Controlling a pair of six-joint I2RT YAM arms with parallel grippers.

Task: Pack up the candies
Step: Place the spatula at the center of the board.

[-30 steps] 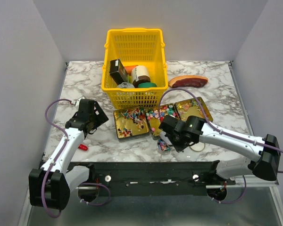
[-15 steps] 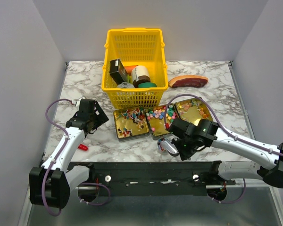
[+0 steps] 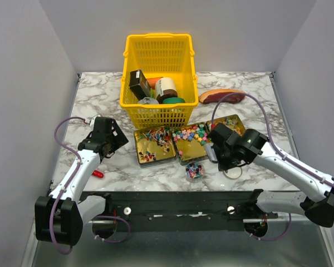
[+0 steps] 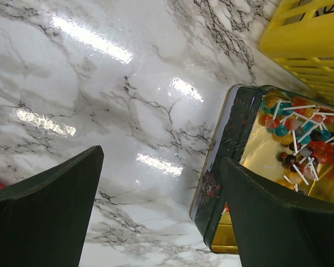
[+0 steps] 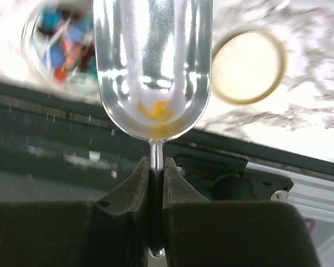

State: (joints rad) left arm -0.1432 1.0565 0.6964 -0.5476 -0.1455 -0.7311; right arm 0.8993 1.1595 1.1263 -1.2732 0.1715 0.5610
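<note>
Three open gold tins hold the candies: the left tin (image 3: 154, 146) with lollipops, the middle tin (image 3: 190, 142) with many small coloured sweets, and the right tin (image 3: 228, 127). A small clear jar (image 3: 194, 171) of candies stands in front of them, its round lid (image 3: 232, 172) to the right. My right gripper (image 3: 218, 151) is shut on the handle of a metal scoop (image 5: 153, 67), held above the table between jar (image 5: 61, 41) and lid (image 5: 246, 67). A yellow-orange patch shows in the scoop's bowl. My left gripper (image 3: 108, 138) is open and empty, left of the left tin (image 4: 300, 133).
A yellow basket (image 3: 157, 78) with grocery packages and cans stands behind the tins. A reddish slab of fake meat (image 3: 221, 95) lies at the back right. A small red item (image 3: 98, 173) lies near the front left edge. The black base rail runs along the table's near edge.
My right gripper took the scoop down over the jar, then moved up and right toward the tins. The left arm has not moved.
</note>
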